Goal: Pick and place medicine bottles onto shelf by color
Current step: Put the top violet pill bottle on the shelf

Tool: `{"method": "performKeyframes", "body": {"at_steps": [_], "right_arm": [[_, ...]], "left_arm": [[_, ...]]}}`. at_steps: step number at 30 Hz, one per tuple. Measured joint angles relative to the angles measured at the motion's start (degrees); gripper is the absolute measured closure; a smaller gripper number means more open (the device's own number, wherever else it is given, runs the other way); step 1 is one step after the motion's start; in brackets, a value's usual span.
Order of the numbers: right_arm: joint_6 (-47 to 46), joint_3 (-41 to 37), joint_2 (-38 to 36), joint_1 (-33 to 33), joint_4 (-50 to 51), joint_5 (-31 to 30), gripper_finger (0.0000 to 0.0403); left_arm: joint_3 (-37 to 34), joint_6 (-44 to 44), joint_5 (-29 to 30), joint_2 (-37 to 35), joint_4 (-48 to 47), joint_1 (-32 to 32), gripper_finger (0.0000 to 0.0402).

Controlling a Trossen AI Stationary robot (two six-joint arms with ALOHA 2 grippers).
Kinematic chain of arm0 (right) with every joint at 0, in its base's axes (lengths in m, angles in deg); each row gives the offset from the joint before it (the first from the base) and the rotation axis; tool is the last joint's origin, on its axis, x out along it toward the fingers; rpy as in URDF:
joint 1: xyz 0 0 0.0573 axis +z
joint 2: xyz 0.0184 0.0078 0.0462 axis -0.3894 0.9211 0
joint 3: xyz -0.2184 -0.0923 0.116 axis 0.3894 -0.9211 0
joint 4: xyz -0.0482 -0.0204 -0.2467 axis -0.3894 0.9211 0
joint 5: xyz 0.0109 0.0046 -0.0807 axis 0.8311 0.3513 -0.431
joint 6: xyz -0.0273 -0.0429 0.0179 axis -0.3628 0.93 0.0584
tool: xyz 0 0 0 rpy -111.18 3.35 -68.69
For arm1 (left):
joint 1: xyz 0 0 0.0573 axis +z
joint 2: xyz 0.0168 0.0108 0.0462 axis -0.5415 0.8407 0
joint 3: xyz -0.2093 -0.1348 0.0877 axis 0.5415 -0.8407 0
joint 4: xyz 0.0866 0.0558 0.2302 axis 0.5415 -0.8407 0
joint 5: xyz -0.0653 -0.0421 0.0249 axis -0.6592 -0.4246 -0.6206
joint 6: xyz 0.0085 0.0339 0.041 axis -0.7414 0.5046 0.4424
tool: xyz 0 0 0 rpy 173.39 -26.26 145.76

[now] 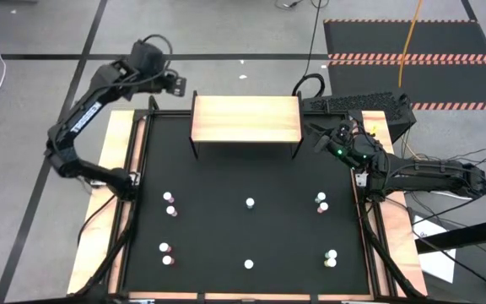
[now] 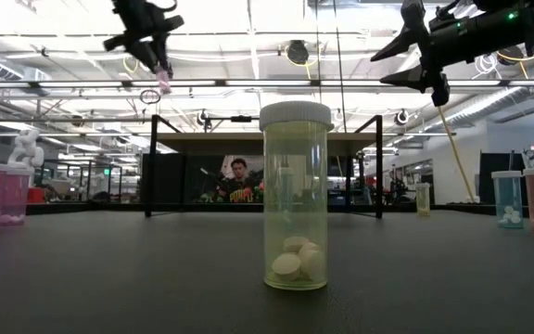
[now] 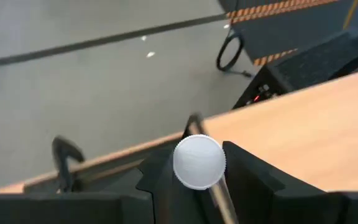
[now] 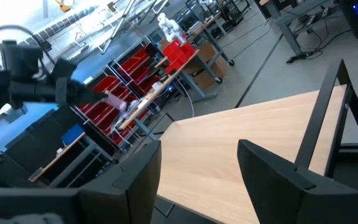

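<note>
The left gripper (image 1: 178, 83) is up in the air at the far left of the table, just beside the left end of the shelf (image 1: 245, 118), and its jaws are closed on a small pink bottle (image 2: 163, 80) with a white cap (image 3: 199, 161). In the low view the bottle hangs from the fingers high above the black mat (image 1: 251, 236), and from the left wrist the white cap sits between the two dark fingers with the light wood of the shelf just beyond it. The right gripper (image 1: 321, 139) is at the far right, near the right end of the shelf, also raised; its jaws stand wide apart and there is nothing between them. The shelf is at the far edge of the mat, in the middle, and its wooden top is bare. The other bottles are still on the mat: two pairs on the left (image 1: 170, 203), two pairs on the right (image 1: 321, 203), and two single ones in the middle (image 1: 250, 203). The single one nearest to the low camera is a pale yellow bottle (image 2: 295, 195), standing upright with white tablets at its bottom.
</note>
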Motion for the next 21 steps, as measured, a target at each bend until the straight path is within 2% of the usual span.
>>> {"method": "performKeyframes", "body": {"at_steps": [5, 11, 21], "right_arm": [[0.0, 0.0, 0.0, 0.0, 0.1, 1.2, 0.0195], [0.0, 0.0, 0.0, 0.0, 0.6, 1.3, 0.0195], [0.0, 0.0, 0.0, 0.0, 0.9, 1.3, 0.0195]], "left_arm": [[8.6, 1.5, -0.7, 6.6, -1.5, -0.9, 0.0270], [15.4, 2.8, -1.1, 13.3, -1.4, -2.7, 0.0270], [16.8, 4.9, -1.2, 22.7, -3.2, -6.4, 0.0270]]}}
